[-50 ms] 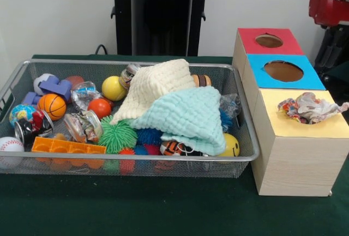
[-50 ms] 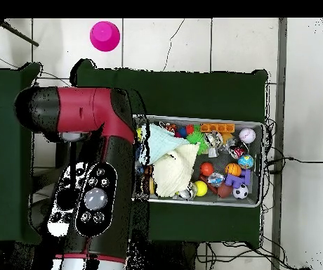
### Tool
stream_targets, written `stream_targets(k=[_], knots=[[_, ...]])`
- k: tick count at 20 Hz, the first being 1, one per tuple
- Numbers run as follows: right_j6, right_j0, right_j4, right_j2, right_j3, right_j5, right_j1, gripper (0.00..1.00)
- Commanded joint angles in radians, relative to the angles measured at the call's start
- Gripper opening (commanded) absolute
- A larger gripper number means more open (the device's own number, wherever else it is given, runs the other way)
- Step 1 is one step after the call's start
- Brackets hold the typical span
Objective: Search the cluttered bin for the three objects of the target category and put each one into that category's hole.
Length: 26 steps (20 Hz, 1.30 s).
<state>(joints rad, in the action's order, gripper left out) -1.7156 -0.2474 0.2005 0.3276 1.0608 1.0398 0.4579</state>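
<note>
1. Two cloths, a cream one (image 1: pixel 155 85) and a mint one (image 1: pixel 185 115), lie over the middle of the bin (image 1: pixel 136 162) and hide part of the pile, so I judge the search works best by shifting them aside first.
2. One crumpled wrapper (image 1: pixel 308 107) sits in the yellow hole (image 1: pixel 300 117) of the box beside the bin; the blue hole (image 1: pixel 283 71) and red hole (image 1: pixel 269 41) look empty. If wrappers are the target, likely candidates are the crinkly clear packets (image 1: pixel 82 126) at the bin's left side and another (image 1: pixel 230 104) at its right wall.
3. Such packets are light and springy, so a pinch at a bunched part, well clear of the balls, should hold best.
4. The arm (image 2: pixel 97 162) lies folded over the box side of the table in the overhead view, covering the box.
5. The gripper shows in neither view, so its state is unknown.
</note>
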Motion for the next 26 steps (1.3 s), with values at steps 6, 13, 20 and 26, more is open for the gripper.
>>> stream_targets(k=[6,13,20,26], knots=[[-0.162,0.034,-0.041,-0.049,-0.001,-0.152,-0.042,0.00],[-0.145,0.040,-0.052,-0.059,0.035,-0.262,-0.059,0.00],[-0.114,0.044,-0.069,-0.055,0.038,-0.316,-0.068,0.00],[-0.060,0.042,-0.111,-0.043,0.014,-0.289,-0.078,0.00]])
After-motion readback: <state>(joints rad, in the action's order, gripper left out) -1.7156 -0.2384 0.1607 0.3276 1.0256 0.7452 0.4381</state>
